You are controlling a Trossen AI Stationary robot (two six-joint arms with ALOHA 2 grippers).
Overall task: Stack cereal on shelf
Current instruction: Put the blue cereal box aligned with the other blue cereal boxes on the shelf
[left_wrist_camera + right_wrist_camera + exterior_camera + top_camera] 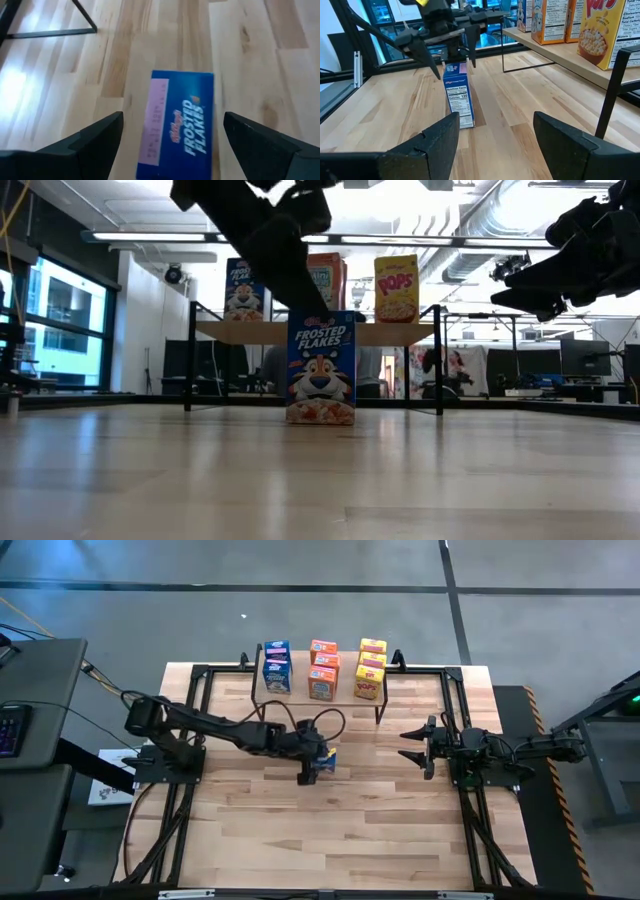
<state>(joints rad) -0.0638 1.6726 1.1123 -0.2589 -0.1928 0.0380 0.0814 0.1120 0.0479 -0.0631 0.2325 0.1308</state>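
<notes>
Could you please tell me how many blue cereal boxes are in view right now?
3: two blue boxes are stacked at the left end of the shelf, and one Frosted Flakes box stands upright on the table in front of it, under the open left pincer.

Robotics lab: exposed ducts, monitors, workbench.
</notes>
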